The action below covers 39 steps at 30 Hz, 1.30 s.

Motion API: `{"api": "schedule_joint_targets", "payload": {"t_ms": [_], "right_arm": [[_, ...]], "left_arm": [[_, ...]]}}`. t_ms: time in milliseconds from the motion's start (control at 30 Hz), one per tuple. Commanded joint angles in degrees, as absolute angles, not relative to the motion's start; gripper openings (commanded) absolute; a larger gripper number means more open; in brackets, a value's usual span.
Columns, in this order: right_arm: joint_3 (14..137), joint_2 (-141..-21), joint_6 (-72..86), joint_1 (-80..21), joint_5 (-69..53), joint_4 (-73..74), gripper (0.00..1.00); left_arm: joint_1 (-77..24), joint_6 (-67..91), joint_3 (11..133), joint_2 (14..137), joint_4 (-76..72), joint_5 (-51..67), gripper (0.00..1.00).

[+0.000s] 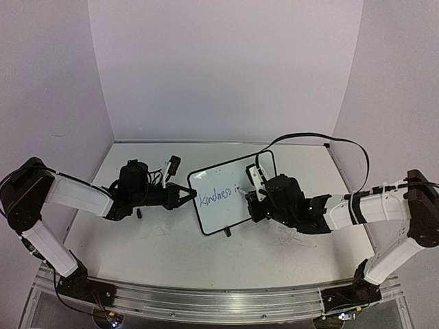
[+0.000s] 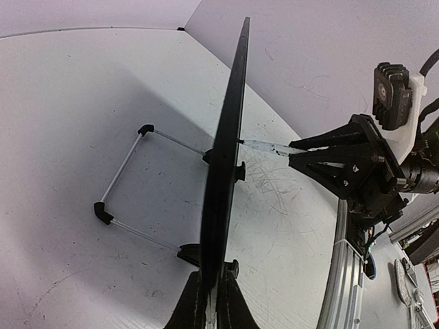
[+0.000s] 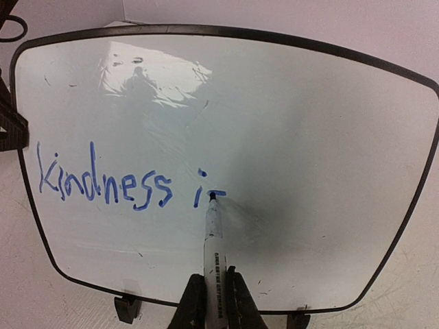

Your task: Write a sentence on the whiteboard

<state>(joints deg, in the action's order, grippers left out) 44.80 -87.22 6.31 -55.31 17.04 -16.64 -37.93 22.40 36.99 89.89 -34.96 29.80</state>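
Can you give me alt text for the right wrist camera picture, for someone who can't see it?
The right gripper holds a marker with its tip on the whiteboard, at the end of blue handwriting that reads "Kindness i" plus an unfinished stroke.

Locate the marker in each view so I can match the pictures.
Top external: marker just right of centre, tip on the whiteboard.
Left wrist: marker centre-right, between the edge-on board and the right arm's fingers.
Right wrist: marker bottom centre, pointing up from the fingers to the blue writing.
Shared landmark: the whiteboard's black frame.
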Motion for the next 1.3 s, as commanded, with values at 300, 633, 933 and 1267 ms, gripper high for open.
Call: {"api": "schedule_joint_targets", "payload": {"t_ms": [300, 633, 933, 1267], "right_arm": [[43.84, -86.66, 7.21, -55.22, 19.65, -16.17, 0.0], [43.34, -86.29, 7.44, -55.23, 19.64, -15.82, 0.0], [43.35, -85.94, 7.05, -55.49, 17.5, -15.91, 0.0], [43.94, -85.95, 7.12, -56.76, 17.22, -16.18, 0.0]], "left_arm": [[-37.88, 21.27, 37.23, 87.92, -32.91, 29.69, 0.0], [-37.88, 21.27, 37.62, 88.3, -32.91, 29.93, 0.0], [-37.88, 21.3, 37.58, 88.08, -32.89, 29.81, 0.0], [-37.88, 21.27, 37.53, 88.06, -32.82, 29.73, 0.0]]}}
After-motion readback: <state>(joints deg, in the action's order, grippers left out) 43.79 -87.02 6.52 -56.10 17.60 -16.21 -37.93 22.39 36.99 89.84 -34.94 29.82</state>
